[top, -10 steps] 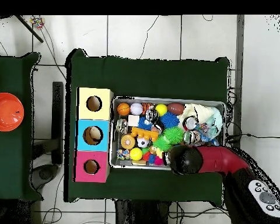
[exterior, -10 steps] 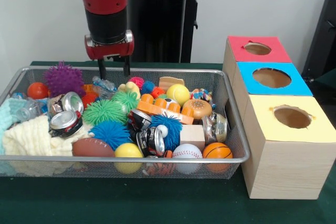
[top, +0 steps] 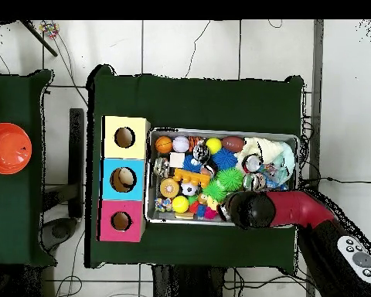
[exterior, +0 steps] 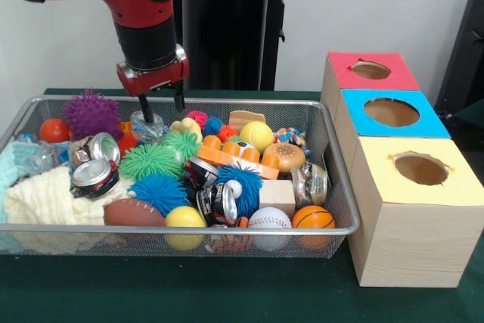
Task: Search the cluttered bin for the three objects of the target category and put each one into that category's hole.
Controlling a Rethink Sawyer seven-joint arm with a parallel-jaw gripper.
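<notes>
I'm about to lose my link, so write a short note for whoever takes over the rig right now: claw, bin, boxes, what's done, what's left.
Claw: open, empty, tips down at the far rim of the wire-mesh bin, beside the purple spiky ball.
Bin: full of clutter, with balls, crushed cans, spiky toys, cloth.
Boxes: red box, blue box and yellow box stand in a row beside the bin; the overhead view shows something pale inside the blue box's hole.
Done: no item in hand.
Left: pick the target items and drop each into its hole.
</notes>
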